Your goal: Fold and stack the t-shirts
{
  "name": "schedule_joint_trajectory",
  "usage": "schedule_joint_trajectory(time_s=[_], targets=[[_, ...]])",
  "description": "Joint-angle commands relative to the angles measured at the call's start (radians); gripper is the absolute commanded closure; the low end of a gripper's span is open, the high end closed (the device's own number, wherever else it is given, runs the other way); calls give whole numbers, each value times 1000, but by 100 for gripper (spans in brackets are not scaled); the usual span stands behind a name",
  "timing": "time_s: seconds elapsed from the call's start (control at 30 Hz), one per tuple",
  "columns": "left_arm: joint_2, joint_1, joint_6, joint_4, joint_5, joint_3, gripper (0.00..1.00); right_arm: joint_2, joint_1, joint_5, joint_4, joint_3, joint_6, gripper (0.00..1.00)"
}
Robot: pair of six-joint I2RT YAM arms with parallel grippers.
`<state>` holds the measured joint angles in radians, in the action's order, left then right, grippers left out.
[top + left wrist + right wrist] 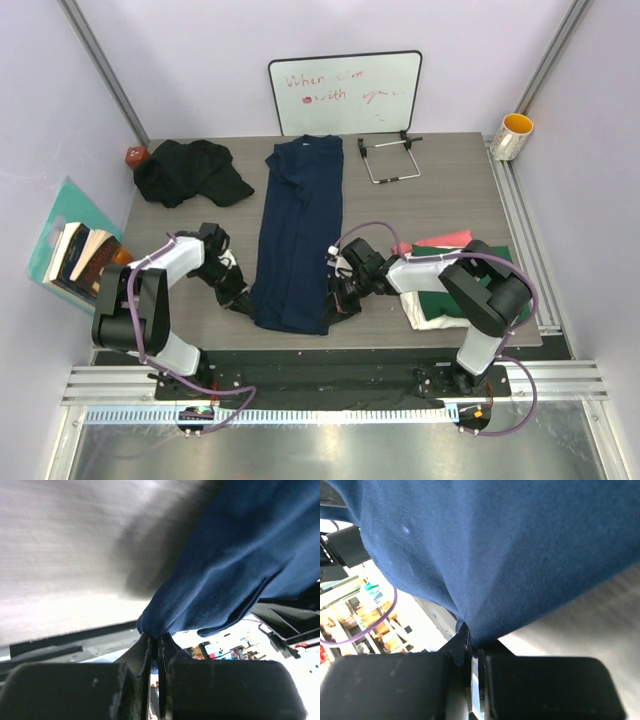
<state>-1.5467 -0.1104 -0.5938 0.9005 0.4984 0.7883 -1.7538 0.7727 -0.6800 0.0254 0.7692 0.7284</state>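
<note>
Navy blue cotton t-shirt [298, 235]: folded lengthwise into a long narrow strip, sleeves tucked in. Lies down the middle of the table [450, 195], collar at the far end, hem at the near edge. Mostly flat; pinched at both near hem corners, where the cloth bunches into small peaks.

Black cotton t-shirt [190, 172]: crumpled, unfolded, in a loose heap at the far left corner, apart from the navy one.

Folded stack at the near right: pink-red cotton t-shirt [447, 239] showing at the far side, dark green cotton t-shirt [447, 300] across the middle, cream-white cotton t-shirt [430, 320] at the near edge under the green. Layering partly hidden.
</note>
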Motion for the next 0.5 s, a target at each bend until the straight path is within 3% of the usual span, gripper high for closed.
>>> schedule_joint_trajectory(time_s=[0.0,0.17,0.47], targets=[[97,11,38,95,20,66,100,103,5,34,134,33,-43,99],[137,9,61,153,0,135,100,168,7,66,266,107,-75,99],[84,9,68,75,-7,213,100,149,-44,129,326,268,-95,99]])
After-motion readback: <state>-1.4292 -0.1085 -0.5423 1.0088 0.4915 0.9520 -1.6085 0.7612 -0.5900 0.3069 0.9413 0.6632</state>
